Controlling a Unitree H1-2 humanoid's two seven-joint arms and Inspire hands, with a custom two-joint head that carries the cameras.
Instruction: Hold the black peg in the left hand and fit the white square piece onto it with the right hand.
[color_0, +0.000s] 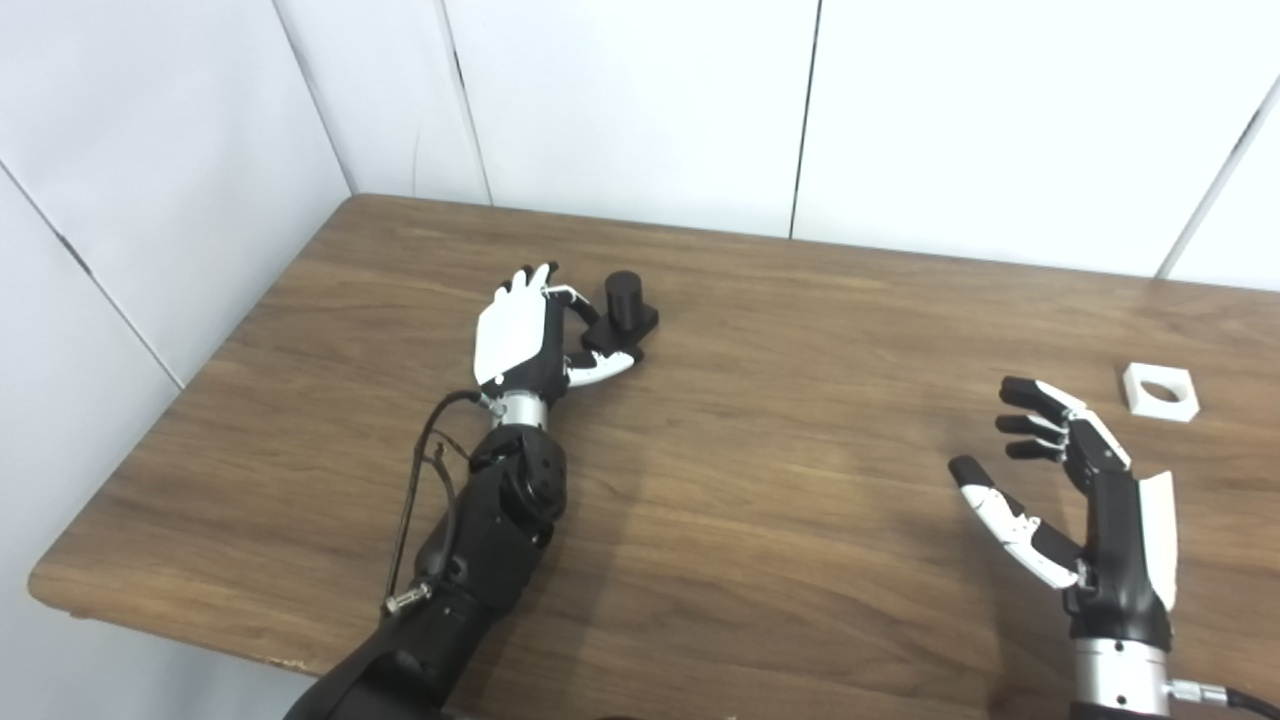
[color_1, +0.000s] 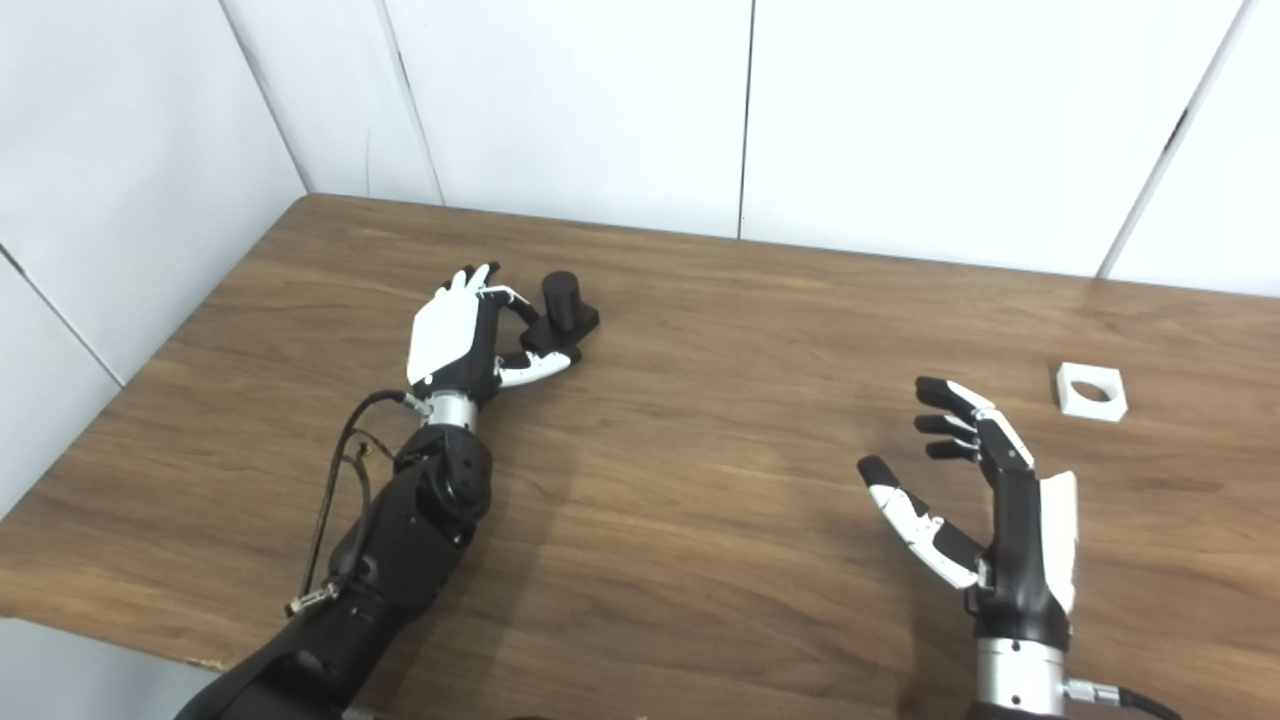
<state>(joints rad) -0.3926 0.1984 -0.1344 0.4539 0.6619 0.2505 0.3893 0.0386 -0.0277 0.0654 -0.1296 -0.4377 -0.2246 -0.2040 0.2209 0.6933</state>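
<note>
Left eye view had your left hand (color_0: 528, 335) out over the far left part of the wooden bench (color_0: 760, 520), white back plate facing the camera, fingers (color_0: 565, 295) curled toward the black peg (color_0: 622, 313). That peg stood upright on its square base, right beside the hand, and your thumb (color_0: 605, 368) reached under the near edge of the base; the fingertips looked to be at the base's left side, but you could not tell from either view whether they truly gripped it or only touched it, and the base seemed to sit on the bench. Over on the right, your right hand (color_0: 1075, 485) hovered released, fingers spread apart and thumb out to the left, grasping nothing. The white square piece (color_0: 1160, 391) lay flat on the bench beyond and a bit to the right of that hand, near it but clearly apart, its round hole facing up. The peg and the white piece were well apart, at opposite sides of the bench, with white wall panels (color_0: 640, 100) behind.
</note>
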